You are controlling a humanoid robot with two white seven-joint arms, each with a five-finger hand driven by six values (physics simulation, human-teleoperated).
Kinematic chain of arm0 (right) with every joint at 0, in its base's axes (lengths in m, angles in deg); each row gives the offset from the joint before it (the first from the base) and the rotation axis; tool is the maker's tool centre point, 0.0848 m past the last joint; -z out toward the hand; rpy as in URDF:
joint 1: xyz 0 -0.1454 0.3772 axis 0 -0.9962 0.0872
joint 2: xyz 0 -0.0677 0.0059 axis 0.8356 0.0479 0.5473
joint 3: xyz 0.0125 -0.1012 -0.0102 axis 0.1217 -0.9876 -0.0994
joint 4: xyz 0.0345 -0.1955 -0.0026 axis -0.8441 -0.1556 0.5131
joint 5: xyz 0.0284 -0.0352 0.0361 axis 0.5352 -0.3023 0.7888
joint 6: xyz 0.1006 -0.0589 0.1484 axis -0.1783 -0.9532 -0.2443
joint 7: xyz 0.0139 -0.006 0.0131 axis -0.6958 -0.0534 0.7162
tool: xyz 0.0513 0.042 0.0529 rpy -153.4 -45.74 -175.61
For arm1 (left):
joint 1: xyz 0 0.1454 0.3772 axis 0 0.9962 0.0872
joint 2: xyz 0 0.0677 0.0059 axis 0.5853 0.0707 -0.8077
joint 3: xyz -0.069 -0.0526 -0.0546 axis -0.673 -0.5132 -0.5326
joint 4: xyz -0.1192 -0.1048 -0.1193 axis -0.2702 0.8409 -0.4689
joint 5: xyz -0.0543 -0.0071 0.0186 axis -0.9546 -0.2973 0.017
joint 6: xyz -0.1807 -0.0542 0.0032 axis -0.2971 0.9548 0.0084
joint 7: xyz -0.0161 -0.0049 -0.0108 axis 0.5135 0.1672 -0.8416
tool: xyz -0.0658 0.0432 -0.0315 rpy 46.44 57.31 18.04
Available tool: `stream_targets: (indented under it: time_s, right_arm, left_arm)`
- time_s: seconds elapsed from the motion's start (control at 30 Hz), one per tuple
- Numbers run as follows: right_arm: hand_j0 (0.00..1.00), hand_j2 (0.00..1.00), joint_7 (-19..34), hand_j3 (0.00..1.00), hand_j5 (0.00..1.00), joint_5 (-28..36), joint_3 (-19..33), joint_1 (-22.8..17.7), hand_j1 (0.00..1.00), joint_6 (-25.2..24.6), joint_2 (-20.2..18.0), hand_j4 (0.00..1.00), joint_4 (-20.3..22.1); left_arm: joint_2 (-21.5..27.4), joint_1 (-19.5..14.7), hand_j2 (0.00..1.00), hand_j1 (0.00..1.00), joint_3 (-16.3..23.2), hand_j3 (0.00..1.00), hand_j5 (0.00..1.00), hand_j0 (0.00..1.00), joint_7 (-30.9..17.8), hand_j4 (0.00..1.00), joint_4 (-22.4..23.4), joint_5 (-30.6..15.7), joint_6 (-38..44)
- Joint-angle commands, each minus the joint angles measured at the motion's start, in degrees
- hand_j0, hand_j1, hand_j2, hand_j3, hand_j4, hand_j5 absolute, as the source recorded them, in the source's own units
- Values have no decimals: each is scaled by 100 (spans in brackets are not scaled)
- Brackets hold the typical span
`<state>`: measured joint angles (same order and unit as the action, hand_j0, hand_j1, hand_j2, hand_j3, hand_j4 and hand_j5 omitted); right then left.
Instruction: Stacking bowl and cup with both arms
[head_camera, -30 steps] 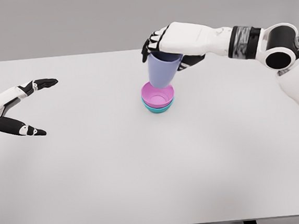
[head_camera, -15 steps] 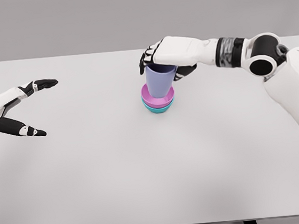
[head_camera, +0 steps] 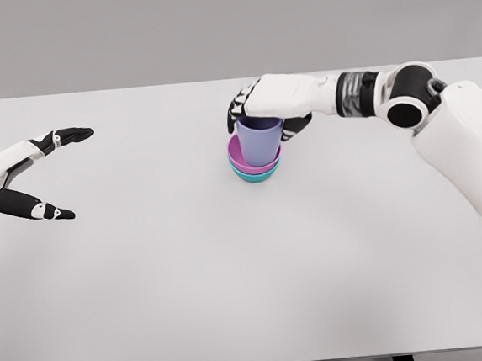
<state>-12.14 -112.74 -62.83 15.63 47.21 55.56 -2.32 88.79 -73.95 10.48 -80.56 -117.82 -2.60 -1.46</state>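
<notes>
Lowered, right hand sets unmarked cup into pink bowl.

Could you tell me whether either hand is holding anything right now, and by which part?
The right hand grips the purple cup around its rim; the left hand holds nothing.

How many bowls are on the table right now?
2, nested mid-table: a pink bowl sits inside a teal bowl. The purple cup, held by the right hand, stands in the pink one and could hide another.
</notes>
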Motion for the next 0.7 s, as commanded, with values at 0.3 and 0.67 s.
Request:
stream_targets:
  time_s: [0.3, 0.67]
  right_arm:
    - [100, 100, 5, 100, 100, 48, -21, 18, 100, -16, -68, 100, 536]
    - [100, 100, 5, 100, 100, 110, 1349, -88, 100, -16, -885, 100, 756]
  left_arm:
    - [12, 0, 100, 100, -2, 100, 100, 100, 1, 100, -8, -42, 12]
    - [3, 0, 100, 100, -2, 100, 100, 100, 1, 100, -8, -50, 12]
